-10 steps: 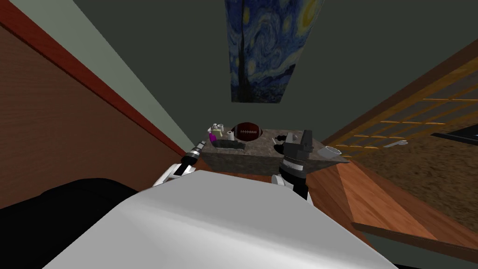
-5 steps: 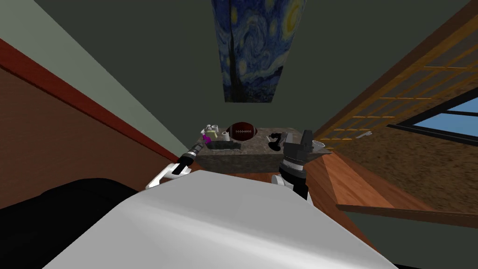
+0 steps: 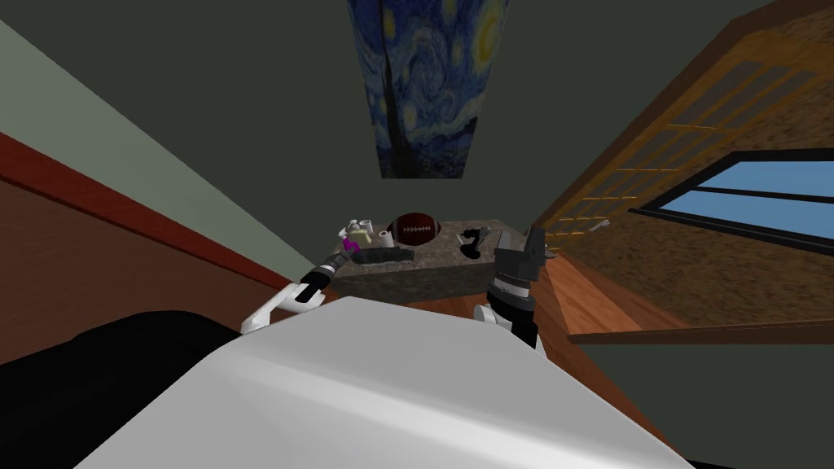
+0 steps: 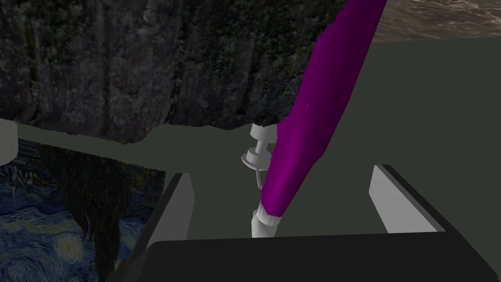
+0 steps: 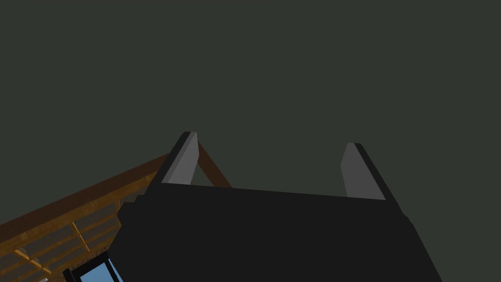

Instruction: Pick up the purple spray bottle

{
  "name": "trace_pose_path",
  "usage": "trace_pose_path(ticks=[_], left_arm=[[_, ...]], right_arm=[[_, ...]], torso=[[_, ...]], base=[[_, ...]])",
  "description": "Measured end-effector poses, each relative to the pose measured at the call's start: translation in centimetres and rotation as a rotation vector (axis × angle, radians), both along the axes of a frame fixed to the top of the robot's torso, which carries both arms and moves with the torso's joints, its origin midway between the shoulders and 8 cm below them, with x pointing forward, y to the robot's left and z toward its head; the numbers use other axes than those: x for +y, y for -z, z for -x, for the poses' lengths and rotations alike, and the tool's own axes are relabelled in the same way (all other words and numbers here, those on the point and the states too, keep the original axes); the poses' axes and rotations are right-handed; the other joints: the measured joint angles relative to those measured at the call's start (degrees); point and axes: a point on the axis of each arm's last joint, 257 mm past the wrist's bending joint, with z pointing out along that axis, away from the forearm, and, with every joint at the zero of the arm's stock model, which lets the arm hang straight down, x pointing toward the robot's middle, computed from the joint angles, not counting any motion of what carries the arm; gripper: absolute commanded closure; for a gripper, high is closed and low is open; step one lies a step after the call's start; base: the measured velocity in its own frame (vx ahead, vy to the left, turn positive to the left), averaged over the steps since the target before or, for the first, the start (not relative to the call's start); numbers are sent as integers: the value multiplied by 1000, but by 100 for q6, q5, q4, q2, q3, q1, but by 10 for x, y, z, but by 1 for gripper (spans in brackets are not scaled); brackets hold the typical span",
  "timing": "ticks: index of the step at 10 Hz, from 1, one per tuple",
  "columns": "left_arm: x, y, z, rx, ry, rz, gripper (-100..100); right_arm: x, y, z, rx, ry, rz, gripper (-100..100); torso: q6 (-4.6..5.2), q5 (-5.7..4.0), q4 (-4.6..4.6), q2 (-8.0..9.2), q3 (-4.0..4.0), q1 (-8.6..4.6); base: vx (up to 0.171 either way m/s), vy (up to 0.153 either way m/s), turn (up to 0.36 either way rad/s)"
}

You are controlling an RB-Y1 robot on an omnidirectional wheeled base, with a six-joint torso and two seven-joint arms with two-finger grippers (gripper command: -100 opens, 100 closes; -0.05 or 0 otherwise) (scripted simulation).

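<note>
Purple spray bottle [image 4: 313,107] sits at the left end of the table [image 3: 440,281], on its top. Our left jaws are at that end, apart, with the bottle's nozzle end between them and touching neither. Our right jaws, also apart, hang at the table's near right corner.

The table [image 3: 423,277] stands ahead against the wall, below a painting [image 3: 419,81]. On it the spray bottle [image 3: 351,243] sits at the left end, small containers [image 3: 364,227] just behind it, a long, dark, rock-like object to its right by the front edge, a football [image 3: 415,229] behind that at the middle and another small object [image 3: 472,242] right of the ball. The left end effector [image 4: 281,172] is at the table's left front corner, the bottle between its fingers [image 4: 401,200], and the right end effector [image 3: 519,238] is at the table's right end.
</note>
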Motion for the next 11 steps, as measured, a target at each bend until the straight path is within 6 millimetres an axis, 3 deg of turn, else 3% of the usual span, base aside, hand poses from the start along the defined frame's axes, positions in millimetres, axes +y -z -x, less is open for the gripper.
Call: trace_pose_path(ticks=[6,7,8,11], left_arm=[[53,3,12,121,-43,-213,-100],[54,3,12,123,-46,-217,0],[54,3,12,123,-45,-217,-100],[55,13,-7,113,-38,-213,-100]], right_arm=[[0,0,0,0,0,0,0],[0,0,0,0,0,0,0],[0,0,0,0,0,0,0],[0,0,0,0,0,0,0]], torso=[[-1,0,0,1,1,0],[-3,0,1,2,1,1],[-3,0,1,3,2,1],[-3,1,7,27,16,3]], base=[[5,-6,-110],[0,0,0],[-59,7,109],[-58,1,15]])
